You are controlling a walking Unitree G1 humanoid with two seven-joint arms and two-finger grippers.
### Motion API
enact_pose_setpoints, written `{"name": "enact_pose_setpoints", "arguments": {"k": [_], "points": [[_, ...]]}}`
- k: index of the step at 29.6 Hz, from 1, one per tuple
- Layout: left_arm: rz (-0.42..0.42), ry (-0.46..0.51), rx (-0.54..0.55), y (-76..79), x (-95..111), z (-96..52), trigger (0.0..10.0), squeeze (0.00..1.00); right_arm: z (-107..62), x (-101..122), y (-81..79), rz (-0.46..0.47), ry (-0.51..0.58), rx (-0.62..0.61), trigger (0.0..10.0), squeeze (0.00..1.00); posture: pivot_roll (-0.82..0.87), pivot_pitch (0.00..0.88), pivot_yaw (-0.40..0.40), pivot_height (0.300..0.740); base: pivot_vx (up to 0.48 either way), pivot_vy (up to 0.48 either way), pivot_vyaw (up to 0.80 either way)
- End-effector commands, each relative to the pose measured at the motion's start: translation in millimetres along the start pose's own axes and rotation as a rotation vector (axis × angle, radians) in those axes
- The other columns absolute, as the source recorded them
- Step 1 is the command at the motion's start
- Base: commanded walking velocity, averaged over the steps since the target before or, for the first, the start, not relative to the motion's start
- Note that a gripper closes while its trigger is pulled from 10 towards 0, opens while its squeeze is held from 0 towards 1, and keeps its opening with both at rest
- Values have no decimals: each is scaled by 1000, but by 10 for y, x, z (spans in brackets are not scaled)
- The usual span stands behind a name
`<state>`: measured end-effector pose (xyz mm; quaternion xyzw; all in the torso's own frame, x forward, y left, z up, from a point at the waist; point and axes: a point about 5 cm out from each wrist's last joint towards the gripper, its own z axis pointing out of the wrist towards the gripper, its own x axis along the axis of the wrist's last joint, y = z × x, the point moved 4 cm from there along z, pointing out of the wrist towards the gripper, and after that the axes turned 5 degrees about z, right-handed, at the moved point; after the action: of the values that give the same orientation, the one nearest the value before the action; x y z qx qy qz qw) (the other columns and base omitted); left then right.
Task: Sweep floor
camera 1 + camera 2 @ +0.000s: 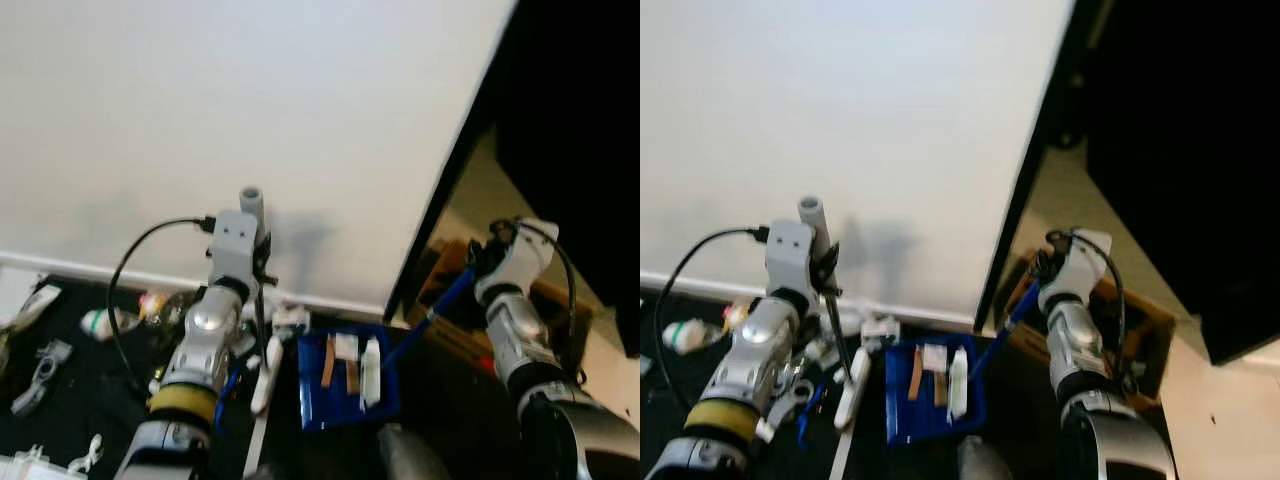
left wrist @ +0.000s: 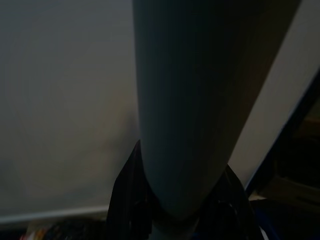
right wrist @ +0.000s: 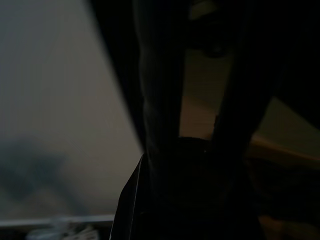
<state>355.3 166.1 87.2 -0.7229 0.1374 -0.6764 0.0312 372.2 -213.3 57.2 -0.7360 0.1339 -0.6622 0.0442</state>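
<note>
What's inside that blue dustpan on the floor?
The blue dustpan holds a few small scraps: a brown strip and some white pieces. Its near edge runs under a grey shape, so anything there is hidden.

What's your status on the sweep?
Left claw shut on broom handle. Right claw holds blue dustpan handle. Scraps already in pan, litter left.

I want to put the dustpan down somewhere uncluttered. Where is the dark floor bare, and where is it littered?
Bare dark floor lies between the blue dustpan and the right arm. It is crowded to the robot's left: scattered litter along the white baseboard, around the left arm.
</note>
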Motion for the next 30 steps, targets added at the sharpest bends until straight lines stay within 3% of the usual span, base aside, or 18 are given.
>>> {"name": "enact_pose_setpoints", "arguments": {"k": [1, 22, 30], "points": [[13, 13, -8, -7, 44, 8, 10000, 0, 13, 72, 57, -2, 23, -15, 10000, 0, 18, 69, -27, 740, 0, 0, -800], [-46, 16, 13, 8, 73, 49, 10000, 0, 0, 52, 77, 2, 18, -26, 10000, 0, 14, 85, -17, 740, 0, 0, -800], [-74, 15, 29, 6, 66, 35, 10000, 0, -7, 43, 48, -13, 21, -7, 10000, 0, 18, 87, -22, 740, 0, 0, -71]]}}
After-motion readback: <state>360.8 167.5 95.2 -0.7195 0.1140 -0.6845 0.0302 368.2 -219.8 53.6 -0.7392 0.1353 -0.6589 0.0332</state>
